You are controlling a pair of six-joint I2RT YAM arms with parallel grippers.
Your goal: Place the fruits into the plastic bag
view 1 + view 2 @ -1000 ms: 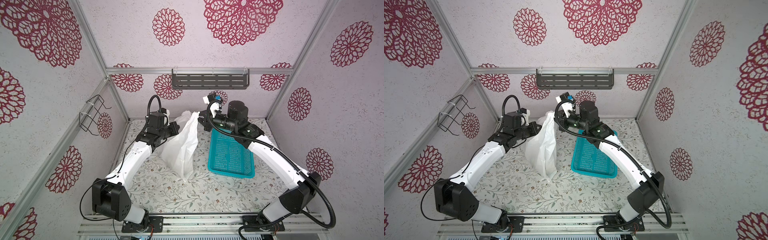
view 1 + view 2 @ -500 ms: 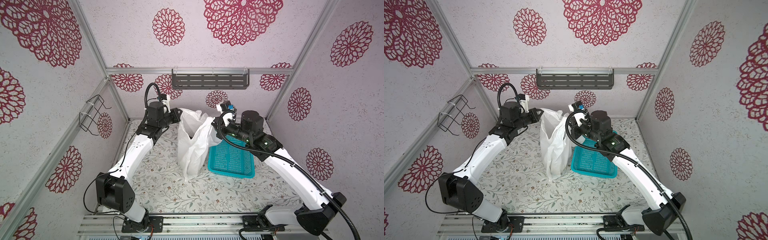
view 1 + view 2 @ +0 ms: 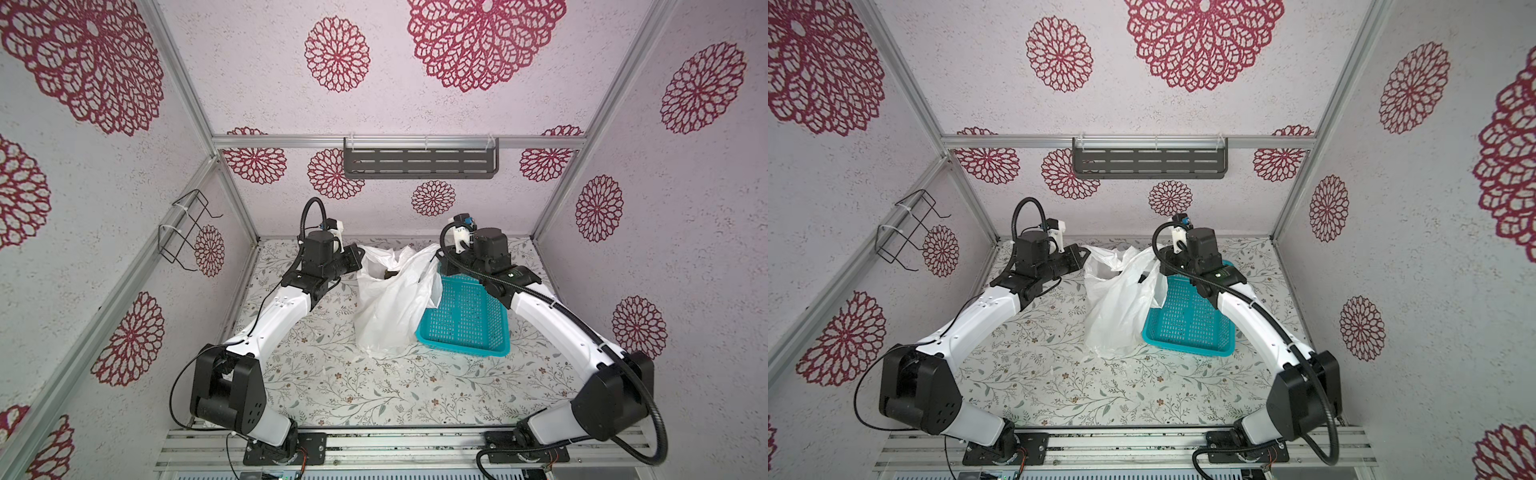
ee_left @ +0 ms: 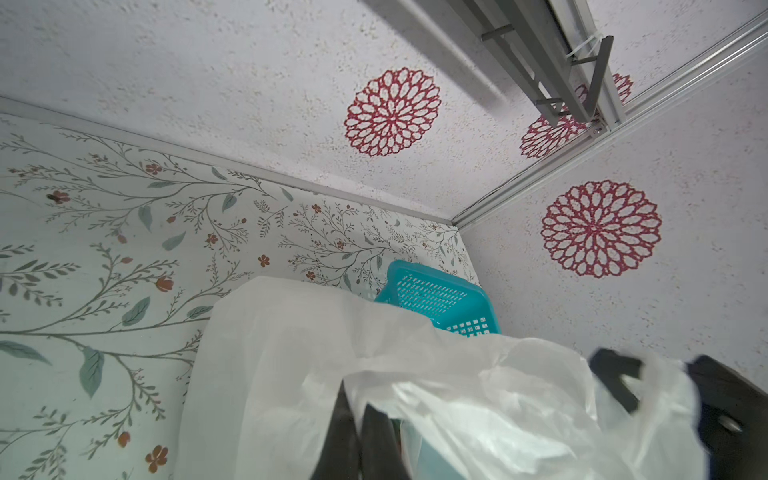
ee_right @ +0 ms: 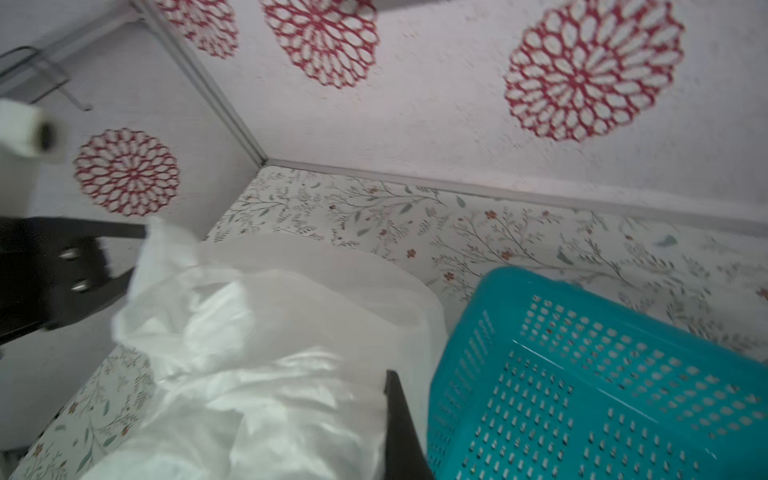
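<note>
1. Both top views show the whole layout. A thin, crinkled white plastic bag (image 3: 386, 316) (image 3: 1117, 316) hangs between the left claw (image 3: 355, 259) (image 3: 1077, 253) and the right claw (image 3: 438, 259) (image 3: 1158, 266). Its lower end reaches down to the floral-patterned surface (image 3: 332, 386).
2. Those views also show the bag touching the left side of a teal perforated plastic basket (image 3: 463, 347) (image 3: 1187, 345), which stands on the surface.
3. The left wrist view shows the left claw (image 4: 357, 424) up close, its dark fingers (image 4: 338, 432) pressed together with film draped over them. Across the bag (image 4: 291, 353), the right claw (image 4: 623, 378) shows dark behind thin plastic. A corner of the basket (image 4: 436, 291) rises behind the bag.
4. The right wrist view is blurred. It shows one dark finger of the right claw (image 5: 399, 424) against the bag (image 5: 270, 311), and the left claw (image 5: 83, 270) with plastic bunched at its tip. The basket wall (image 5: 461, 353) stands just beside the bag.
5. Count: one bag, one basket and two claws. There is also one dark slotted shelf (image 3: 419, 163) on the back wall and one wire rack (image 3: 185, 232) on the left wall.
6. The bag's folds hide what is inside it. A dark patch (image 3: 390, 273) sits in its mouth, and I cannot tell whether it is a fruit or part of a claw.
7. Both claws are closed narrow, each clamping an upper edge of the bag. The mouth lies stretched between them and the body hangs below. The right claw sits over the basket's rear left corner.
</note>
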